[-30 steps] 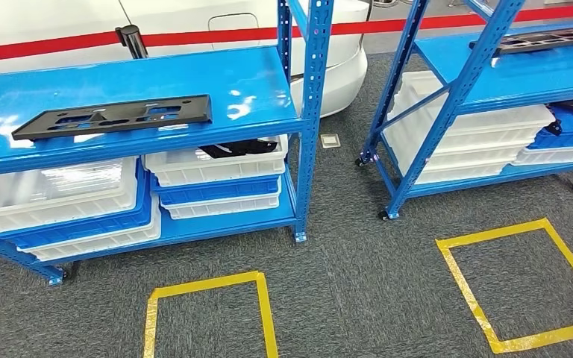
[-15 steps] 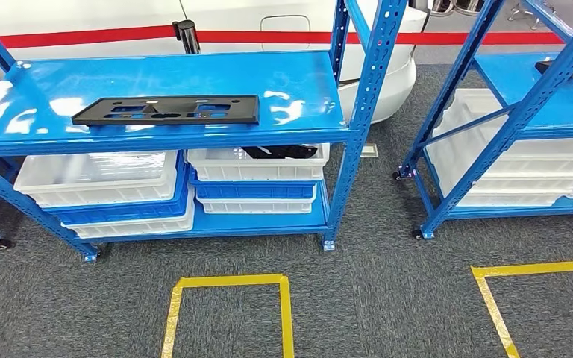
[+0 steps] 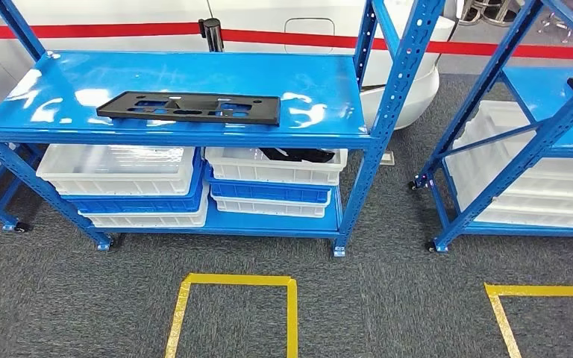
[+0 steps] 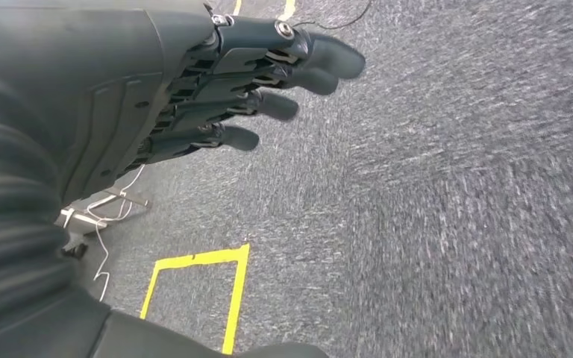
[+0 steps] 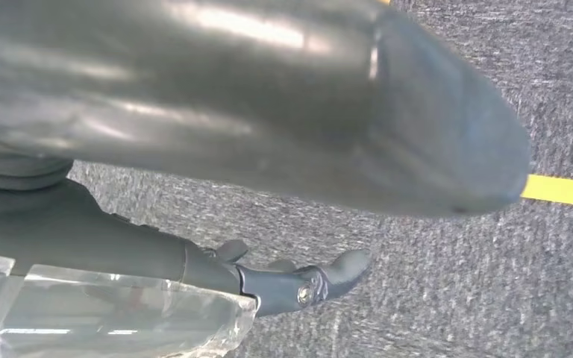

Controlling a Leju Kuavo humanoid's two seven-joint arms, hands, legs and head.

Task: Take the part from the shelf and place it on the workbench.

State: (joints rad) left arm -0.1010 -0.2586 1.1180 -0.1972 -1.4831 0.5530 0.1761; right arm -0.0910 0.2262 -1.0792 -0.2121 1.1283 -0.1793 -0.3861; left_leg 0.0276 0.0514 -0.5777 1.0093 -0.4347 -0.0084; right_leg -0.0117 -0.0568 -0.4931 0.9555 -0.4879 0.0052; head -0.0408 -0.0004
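Observation:
A flat black part (image 3: 188, 108) with several cut-outs lies lengthwise on the top board of the blue shelf (image 3: 194, 74), near its front edge. In the left wrist view my left hand (image 4: 254, 74) hangs over the grey carpet with its fingers stretched out and nothing in it. In the right wrist view my right hand (image 5: 298, 283) also hangs above the carpet, with its thick thumb (image 5: 268, 97) blurred close to the camera and nothing held. Both hands are far from the part.
Under the top board stand white and blue bins (image 3: 119, 168); one bin (image 3: 276, 165) holds something dark. A second blue shelf (image 3: 492, 97) with bins stands to the right. Yellow tape squares (image 3: 235, 281) mark the carpet in front. A white car body stands behind.
The whole picture has slid to the right, so the camera has turned left. The shelf with the black part now sits squarely in front, and the second shelf is cut off at the right edge of the picture.

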